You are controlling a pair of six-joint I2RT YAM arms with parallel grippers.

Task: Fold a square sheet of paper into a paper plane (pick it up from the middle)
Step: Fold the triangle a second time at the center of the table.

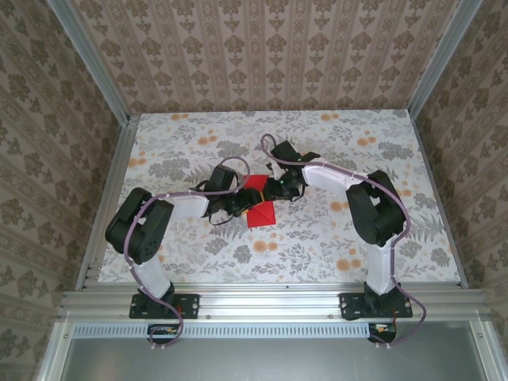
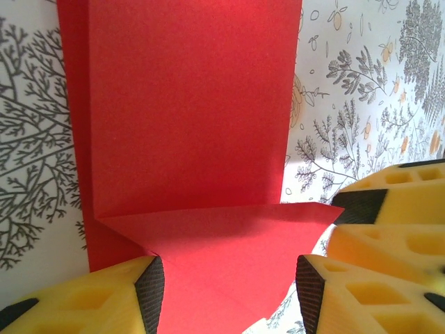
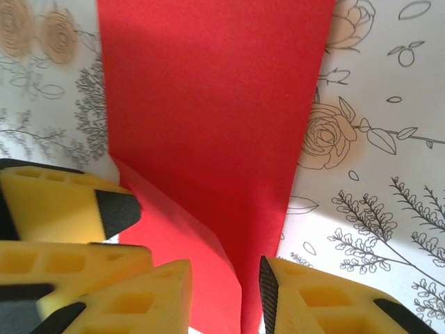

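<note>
Red paper (image 1: 262,214), half hidden from above
Close up, left gripper (image 2: 229,282) and right gripper (image 3: 226,278) straddle it, part open, pinching nothing.

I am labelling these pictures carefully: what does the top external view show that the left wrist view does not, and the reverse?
Top external view: the left arm and right arm whole, bent toward the red paper in the middle of the floral table, with patterned walls around. Left wrist view: the paper's folds close up, one crease running across it, the left gripper with jaws apart at its near end, and the right gripper's yellow fingers beside it. Both: the red paper on the floral table.
</note>
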